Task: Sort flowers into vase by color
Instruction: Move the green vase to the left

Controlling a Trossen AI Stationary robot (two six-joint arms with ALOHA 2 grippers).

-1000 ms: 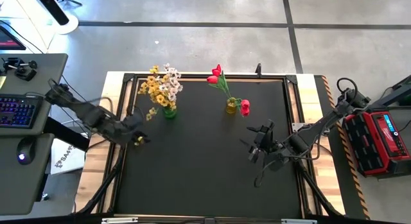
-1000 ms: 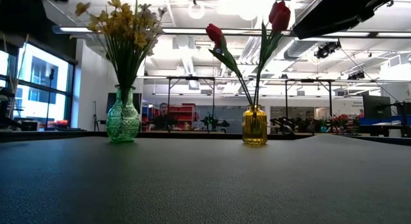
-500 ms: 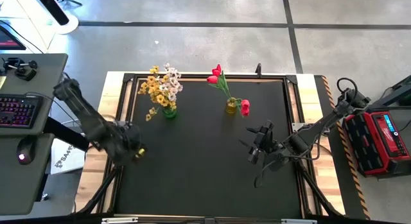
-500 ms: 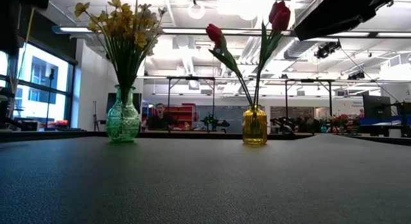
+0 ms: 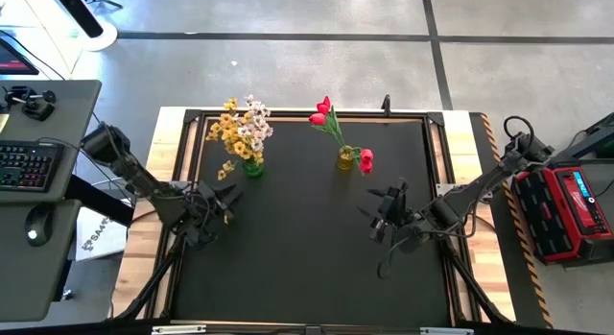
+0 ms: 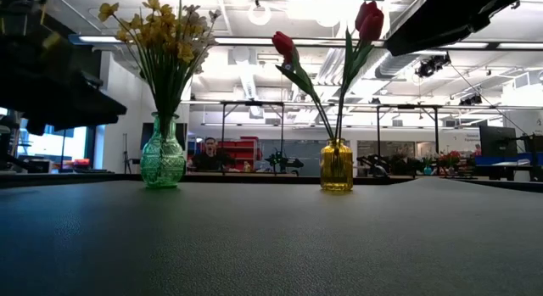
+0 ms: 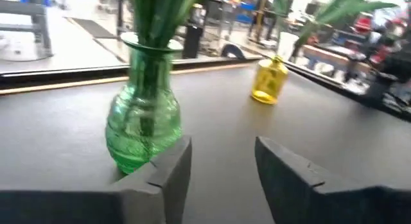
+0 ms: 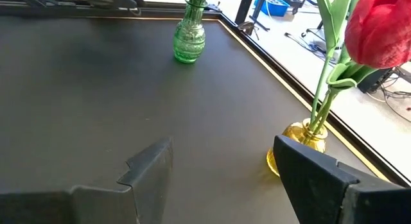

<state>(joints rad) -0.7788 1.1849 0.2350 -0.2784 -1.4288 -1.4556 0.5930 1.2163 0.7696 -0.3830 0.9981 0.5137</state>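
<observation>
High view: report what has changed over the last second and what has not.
The left gripper has swung from the table's left edge inward over the black mat, and its jaws now stand open and empty, facing the green vase. Nothing was taken hold of. The right gripper stayed where it was, jaws open. The green vase with yellow and white flowers and the yellow vase with red tulips did not move.
</observation>
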